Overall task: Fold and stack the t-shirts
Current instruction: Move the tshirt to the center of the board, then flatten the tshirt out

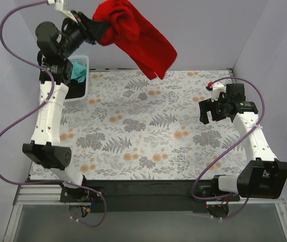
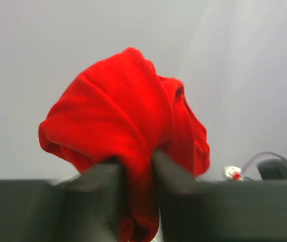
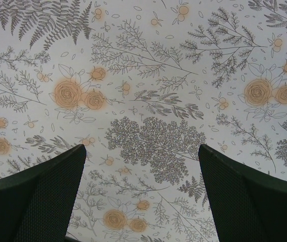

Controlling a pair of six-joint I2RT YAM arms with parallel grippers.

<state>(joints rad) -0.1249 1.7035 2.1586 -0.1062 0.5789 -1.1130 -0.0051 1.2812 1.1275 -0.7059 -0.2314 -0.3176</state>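
A bright red t-shirt (image 1: pixel 135 35) hangs high above the table's back left, bunched and drooping to the right. My left gripper (image 1: pixel 99 31) is shut on one end of it. In the left wrist view the red t-shirt (image 2: pixel 118 121) bulges above the fingers (image 2: pixel 100 189), pinched between them, with my left gripper (image 2: pixel 137 164) closed on the cloth. A teal t-shirt (image 1: pixel 77 71) lies in the white lattice basket (image 1: pixel 81 93) under the left arm. My right gripper (image 1: pixel 208 112) hovers open over the right side of the table. In its own view my right gripper (image 3: pixel 142 151) has nothing between its fingers.
The table wears a floral cloth (image 1: pixel 143 131) with grey ferns and orange roses. The basket stands at the back left corner. Grey walls enclose the back and both sides. Purple cables loop off both arms.
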